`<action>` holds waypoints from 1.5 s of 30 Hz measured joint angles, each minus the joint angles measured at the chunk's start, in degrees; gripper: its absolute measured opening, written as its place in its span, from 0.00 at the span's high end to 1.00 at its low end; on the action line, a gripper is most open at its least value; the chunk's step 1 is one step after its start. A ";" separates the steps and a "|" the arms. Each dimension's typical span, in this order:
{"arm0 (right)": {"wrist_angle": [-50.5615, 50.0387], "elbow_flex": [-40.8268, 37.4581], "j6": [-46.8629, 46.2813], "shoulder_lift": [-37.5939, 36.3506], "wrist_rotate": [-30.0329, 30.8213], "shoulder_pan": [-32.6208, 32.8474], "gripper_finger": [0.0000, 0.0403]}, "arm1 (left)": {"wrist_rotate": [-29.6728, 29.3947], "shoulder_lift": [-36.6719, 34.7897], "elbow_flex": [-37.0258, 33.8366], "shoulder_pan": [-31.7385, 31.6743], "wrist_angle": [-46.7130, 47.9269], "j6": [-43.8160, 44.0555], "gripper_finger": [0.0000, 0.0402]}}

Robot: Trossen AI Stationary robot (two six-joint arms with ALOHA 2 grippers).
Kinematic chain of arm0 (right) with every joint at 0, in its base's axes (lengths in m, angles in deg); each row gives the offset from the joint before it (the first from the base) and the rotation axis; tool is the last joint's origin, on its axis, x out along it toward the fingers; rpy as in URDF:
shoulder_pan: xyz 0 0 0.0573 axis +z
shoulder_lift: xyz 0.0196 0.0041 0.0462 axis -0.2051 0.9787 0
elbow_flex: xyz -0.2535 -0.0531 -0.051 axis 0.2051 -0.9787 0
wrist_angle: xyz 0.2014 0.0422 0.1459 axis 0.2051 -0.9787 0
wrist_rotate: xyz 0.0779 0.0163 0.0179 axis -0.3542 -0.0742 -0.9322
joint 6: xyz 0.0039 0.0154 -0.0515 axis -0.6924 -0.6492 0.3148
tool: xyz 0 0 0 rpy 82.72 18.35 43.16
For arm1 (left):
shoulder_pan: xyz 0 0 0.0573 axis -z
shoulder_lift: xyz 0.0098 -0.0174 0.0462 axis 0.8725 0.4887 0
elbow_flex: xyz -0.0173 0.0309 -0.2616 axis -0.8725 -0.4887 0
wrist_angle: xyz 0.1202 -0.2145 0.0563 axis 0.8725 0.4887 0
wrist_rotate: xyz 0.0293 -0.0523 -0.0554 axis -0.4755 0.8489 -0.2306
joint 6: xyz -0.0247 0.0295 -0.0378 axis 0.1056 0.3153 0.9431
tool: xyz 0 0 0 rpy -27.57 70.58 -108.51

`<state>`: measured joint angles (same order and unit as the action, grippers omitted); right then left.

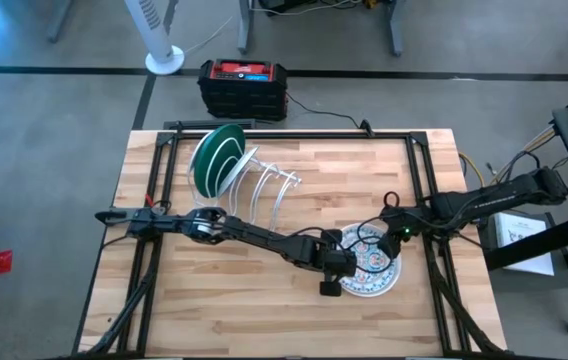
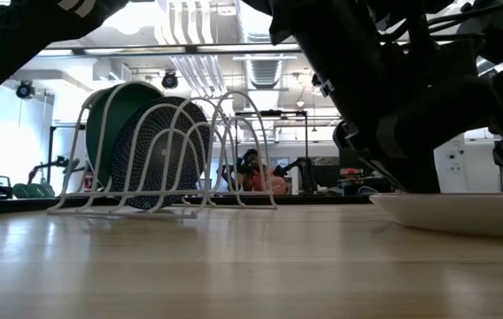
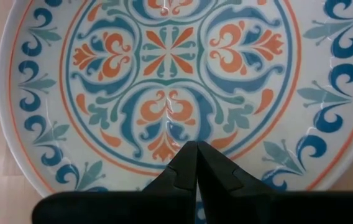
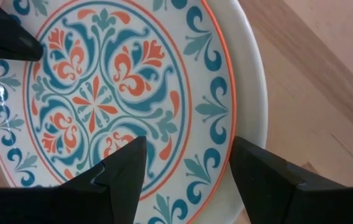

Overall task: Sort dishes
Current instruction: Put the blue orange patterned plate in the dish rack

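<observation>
A white plate with a blue and orange floral pattern (image 1: 372,268) lies flat on the table's right half, also showing in the low view (image 2: 464,213). My left gripper (image 3: 192,149) is shut, its tips over the pattern near the plate's rim (image 1: 336,272). My right gripper (image 4: 186,149) is open above the plate's opposite side (image 1: 390,232), one finger over the pattern and one over the rim. A green plate (image 1: 214,160) and a dark teal plate (image 2: 158,155) stand on edge in the white wire rack (image 1: 264,190). My left gripper points its shut fingertips (image 3: 186,163) at the floral plate's patterned inner ring (image 3: 167,134), slanting down from the table's left. I cannot tell whether they touch the plate, which lies flat on the table.
The wire rack's slots to the right of the two standing plates hold nothing (image 2: 243,151). A black and red box (image 1: 244,85) sits beyond the table's far edge. Bare wood lies along the near edge (image 1: 264,320). A person sits far off in the room (image 2: 256,173).
</observation>
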<state>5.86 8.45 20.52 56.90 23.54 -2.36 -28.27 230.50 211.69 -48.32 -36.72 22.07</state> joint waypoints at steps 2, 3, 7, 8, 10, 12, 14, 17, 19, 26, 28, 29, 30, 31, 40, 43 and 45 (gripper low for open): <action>-0.08 -0.15 -0.08 -0.98 -0.23 0.00 0.46 | -0.13 -0.11 -0.97 0.00 -0.92 0.21 1.00; -0.14 -0.19 -0.34 -1.47 -0.28 0.00 0.46 | -0.15 -0.13 -1.65 0.00 -1.66 0.28 1.00; -0.92 -0.22 -0.84 -2.78 -0.97 0.00 0.46 | -0.46 -0.15 -2.60 0.00 -3.11 0.47 1.00; -1.13 -0.22 -1.27 -2.79 -1.06 0.00 0.46 | -0.46 -0.15 -2.62 -0.02 -3.14 0.63 1.00; -1.44 -0.26 -1.40 -2.51 -1.24 0.00 0.45 | -0.48 -0.15 -2.62 -0.05 -3.25 0.85 1.00; -1.02 -0.73 -1.75 -2.12 -1.21 0.02 0.45 | -0.56 -0.15 -2.64 -0.07 -3.31 0.93 1.00; -0.51 -1.25 -2.03 -1.73 -1.17 0.00 0.45 | -0.59 -0.15 -2.64 -0.07 -3.34 1.22 1.00; 0.09 -1.66 -2.19 -1.61 -1.12 0.00 0.45 | -0.64 -0.15 -2.75 -0.07 -3.51 1.48 1.00; 0.26 -1.74 -2.21 -1.61 -1.03 0.00 0.46 | -0.95 -0.15 -2.79 -0.09 -3.63 1.48 1.00; 1.21 -1.84 -2.19 -2.08 -1.26 0.00 0.44 | -1.45 -0.17 -3.43 -0.09 -4.62 1.50 1.00; 1.35 -1.56 -2.16 -2.74 -1.35 0.00 0.44 | -1.47 -0.17 -3.45 -0.09 -4.66 1.50 1.00; 1.29 -1.49 -2.17 -3.33 -1.36 0.00 0.44 | -1.48 -0.17 -3.45 -0.09 -4.70 1.49 1.00; 1.19 -1.46 -2.19 -3.85 -1.40 0.00 0.44 | -1.49 -0.17 -3.45 -0.09 -4.72 1.48 1.00; 1.07 -1.44 -2.18 -4.42 -1.42 0.00 0.44 | -1.51 -0.17 -3.45 -0.09 -4.77 1.48 1.00; -0.11 -1.42 -2.78 -7.62 -1.51 0.00 0.44 | -2.48 0.14 -3.54 -0.11 -5.70 1.48 1.00; -0.24 -1.33 -2.66 -7.78 -1.51 0.00 0.46 | -2.91 0.18 -3.56 -0.11 -6.12 1.48 1.00; -0.38 -1.14 -2.58 -7.78 -1.48 0.00 0.47 | -3.19 0.18 -3.56 -0.11 -6.38 1.48 1.00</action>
<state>5.48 7.31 17.94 49.12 22.06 -2.36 -31.46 230.68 208.14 -48.43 -43.10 23.56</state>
